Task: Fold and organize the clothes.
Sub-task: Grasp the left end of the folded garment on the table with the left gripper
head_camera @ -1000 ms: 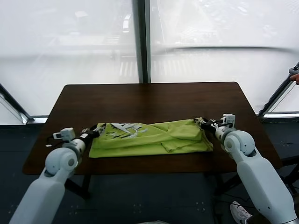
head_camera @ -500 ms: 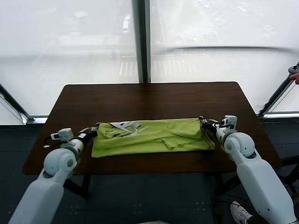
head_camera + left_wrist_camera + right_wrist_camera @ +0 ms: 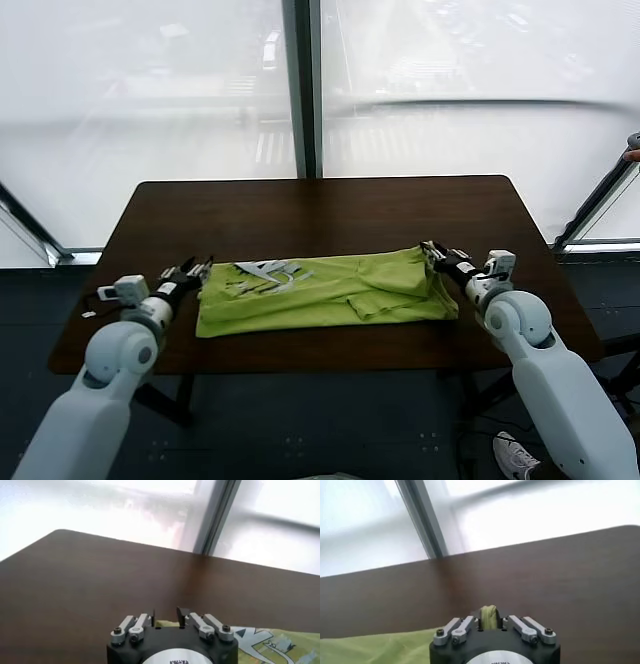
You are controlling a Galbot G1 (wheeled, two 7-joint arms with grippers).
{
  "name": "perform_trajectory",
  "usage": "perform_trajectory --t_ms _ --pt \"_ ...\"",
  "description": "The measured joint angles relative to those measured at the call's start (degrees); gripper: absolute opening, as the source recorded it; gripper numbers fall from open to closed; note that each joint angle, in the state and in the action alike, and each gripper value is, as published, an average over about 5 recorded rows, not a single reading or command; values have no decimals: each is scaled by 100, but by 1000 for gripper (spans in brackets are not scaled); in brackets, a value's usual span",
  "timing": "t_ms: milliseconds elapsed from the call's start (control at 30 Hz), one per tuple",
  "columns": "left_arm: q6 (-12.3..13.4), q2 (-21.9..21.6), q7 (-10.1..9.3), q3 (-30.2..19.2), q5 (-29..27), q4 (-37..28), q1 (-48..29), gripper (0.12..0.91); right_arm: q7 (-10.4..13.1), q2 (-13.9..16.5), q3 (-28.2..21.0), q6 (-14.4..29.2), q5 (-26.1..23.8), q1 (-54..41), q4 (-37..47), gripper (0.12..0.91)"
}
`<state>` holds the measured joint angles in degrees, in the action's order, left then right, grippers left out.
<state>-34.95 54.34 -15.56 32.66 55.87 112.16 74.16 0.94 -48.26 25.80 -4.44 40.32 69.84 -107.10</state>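
Lying folded into a long band across the near half of the dark wooden table (image 3: pixel 320 215), the lime-green T-shirt (image 3: pixel 330 292) is seen whole only from the head view, with its white printed graphic (image 3: pixel 262 275) at the 9 o'clock end and a smaller folded flap of cloth toward the 3 o'clock end. From that same view the left gripper (image 3: pixel 190 275) sits at 9 o'clock of the shirt, at its edge, fingers spread, while the right gripper (image 3: pixel 436 256) sits at 3 o'clock, at the shirt's far corner on that side; whether cloth lies in it cannot be told from here. Frosted window panes (image 3: pixel 150 90) with a dark vertical post (image 3: pixel 303 88) stand beyond the table at 12 o'clock. The left wrist view shows what the head view cannot: the left gripper (image 3: pixel 165 617) stands open at the shirt's edge, its two fingers apart with a bit of green cloth showing between them, and the graphic on the shirt (image 3: pixel 272 642) lies off to one side, near but not touching. The right wrist view shows the right gripper (image 3: pixel 489 620) with its fingers parted and a raised fold of green cloth (image 3: pixel 488 616) standing between them, the rest of the shirt (image 3: pixel 375 649) spreading away beside it.
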Motion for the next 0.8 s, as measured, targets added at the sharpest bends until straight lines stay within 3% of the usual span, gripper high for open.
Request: perform_trajectory --t_ms 67,133,300,533,800 --pt "-304 -151 -80 125 558 109 97 880 6 80 195 123 16 233 -164 902" --pt "-535 -314 -103 240 1092 197 207 900 11 116 388 201 43 441 -298 906" --pt "-724 -682 -66 360 1866 306 441 907 13 110 754 283 81 826 -535 907" --pt "-725 -759 67 257 1920 259 484 907 20 13 988 289 90 1122 -808 907" --pt "-717 -749 447 183 1679 -46 466 907 29 -48 1109 254 90 1258 -916 907"
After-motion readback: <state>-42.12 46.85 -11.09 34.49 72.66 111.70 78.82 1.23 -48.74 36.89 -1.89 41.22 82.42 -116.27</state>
